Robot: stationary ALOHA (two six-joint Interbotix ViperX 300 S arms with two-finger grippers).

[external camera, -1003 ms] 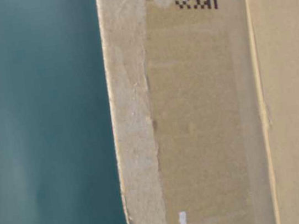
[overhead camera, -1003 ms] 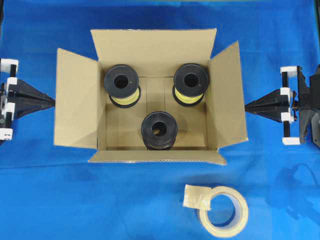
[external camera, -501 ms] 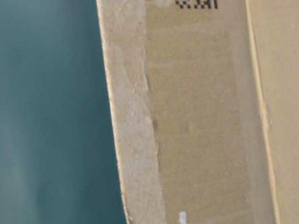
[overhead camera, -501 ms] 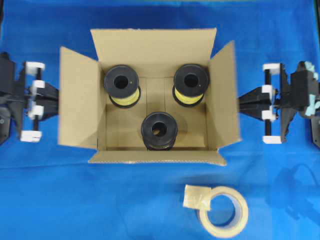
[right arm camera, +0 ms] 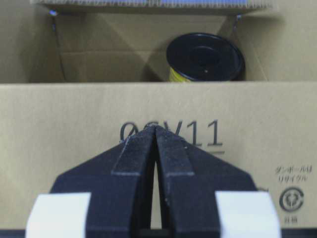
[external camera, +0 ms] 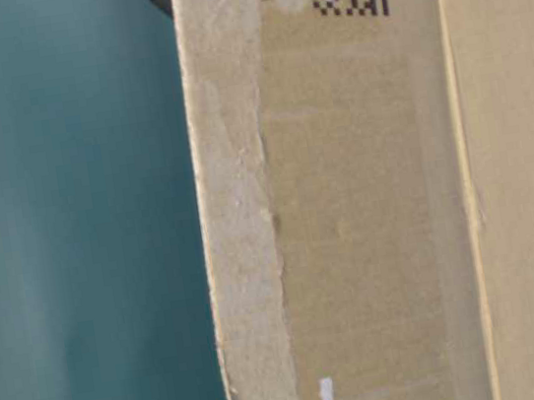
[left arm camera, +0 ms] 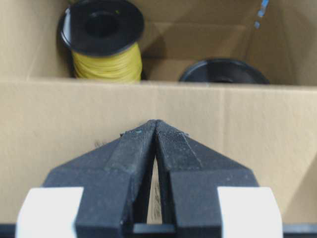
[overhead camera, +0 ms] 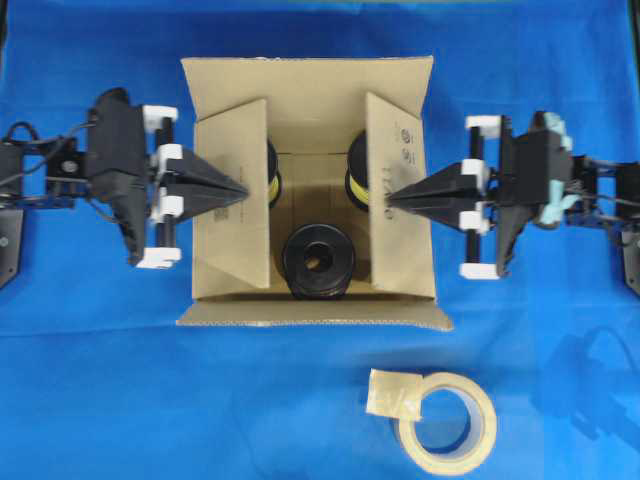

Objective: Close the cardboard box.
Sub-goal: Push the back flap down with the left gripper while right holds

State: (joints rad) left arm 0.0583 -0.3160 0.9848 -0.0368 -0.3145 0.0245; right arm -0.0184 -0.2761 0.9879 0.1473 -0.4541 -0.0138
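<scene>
The left tool (overhead camera: pixel 243 190), tips pressed together, pushes the left flap (overhead camera: pixel 232 200) of the cardboard box (overhead camera: pixel 310 310) inward. The box sits mid-counter (overhead camera: pixel 100 380), holding 3 spools (overhead camera: pixel 318 262). The right tool (overhead camera: pixel 390 207), tips likewise together, presses the right flap (overhead camera: pixel 400 150). A tape roll (overhead camera: pixel 450 425) lies nearer the front.

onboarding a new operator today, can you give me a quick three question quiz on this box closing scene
1. True or false: both side flaps of the brown cardboard box lie flat and shut.
2. How many black spools show in the overhead view?
3. What presses the box's right side flap? A) left gripper B) right gripper C) beige tape roll

Key:
1. False; both are only partly folded inward.
2. Three: one at the front, two partly hidden under the flaps.
3. B
</scene>
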